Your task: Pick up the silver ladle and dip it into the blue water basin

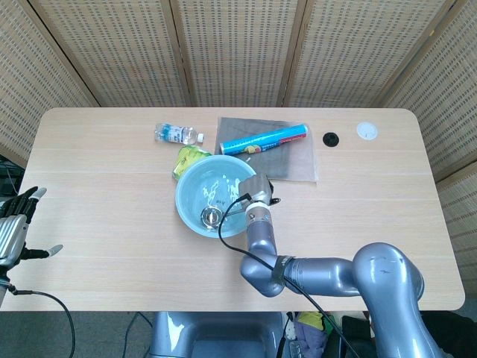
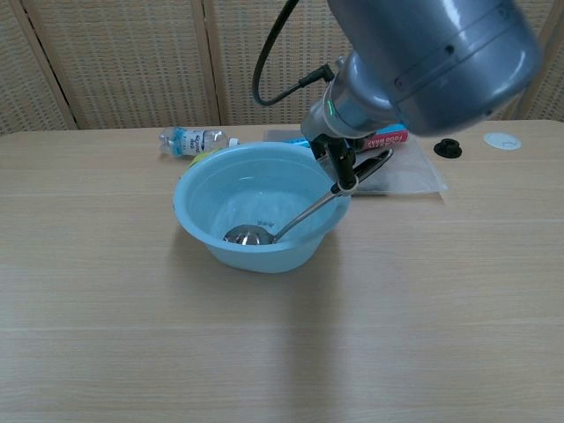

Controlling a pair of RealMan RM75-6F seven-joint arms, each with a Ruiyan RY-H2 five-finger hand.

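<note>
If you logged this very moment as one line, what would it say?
right hand: holds silver ladle | ladle bowl: down inside blue water basin | left hand: idle at table edge, holds nothing

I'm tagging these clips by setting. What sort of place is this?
Probably a staged lab or test area, not a kitchen: a bare wooden table with a cable port, woven folding screens behind it, and assorted props around a blue basin.

Glossy grey-blue rounded arm (image 1: 335,272), black cable, dark-fingered left robot hand (image 1: 13,224)
</note>
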